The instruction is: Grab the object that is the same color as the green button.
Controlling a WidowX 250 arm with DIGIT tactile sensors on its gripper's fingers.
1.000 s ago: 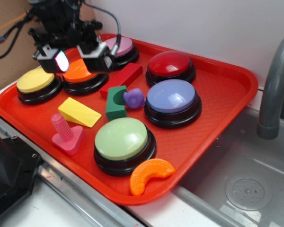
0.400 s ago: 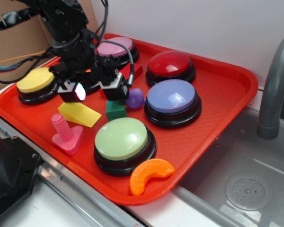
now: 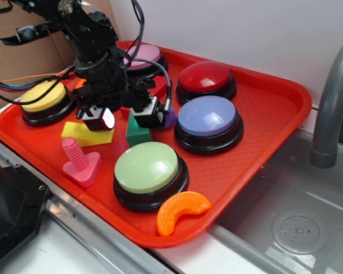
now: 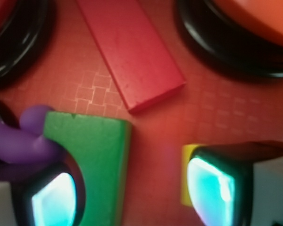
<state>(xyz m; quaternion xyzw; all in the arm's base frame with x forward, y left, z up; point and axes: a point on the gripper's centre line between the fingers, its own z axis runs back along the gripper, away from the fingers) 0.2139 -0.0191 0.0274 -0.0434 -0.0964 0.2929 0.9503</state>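
Note:
The dark green notched block (image 3: 137,135) lies on the red tray (image 3: 263,131) just behind the pale-green button (image 3: 147,166). In the wrist view the block (image 4: 101,155) sits at lower left, its notch beside a purple toy (image 4: 19,141). My gripper (image 3: 127,119) is open and low over the tray. One fingertip (image 4: 54,200) stands in the block's notch, the other fingertip (image 4: 210,186) stands over the edge of the yellow wedge (image 3: 83,136). The block's straight side lies between the fingers, not squeezed.
A red bar (image 4: 132,52) lies behind the block. Yellow (image 3: 43,97), pink (image 3: 143,55), red (image 3: 206,77) and lavender-blue (image 3: 207,117) buttons ring the spot, the orange one mostly hidden. A pink screw (image 3: 79,160) and an orange crescent (image 3: 180,210) lie at the front. A sink and faucet (image 3: 331,103) are on the right.
My gripper has come forward and down from above the orange button to the green block, and now straddles its notch side. The yellow wedge has been nudged left.

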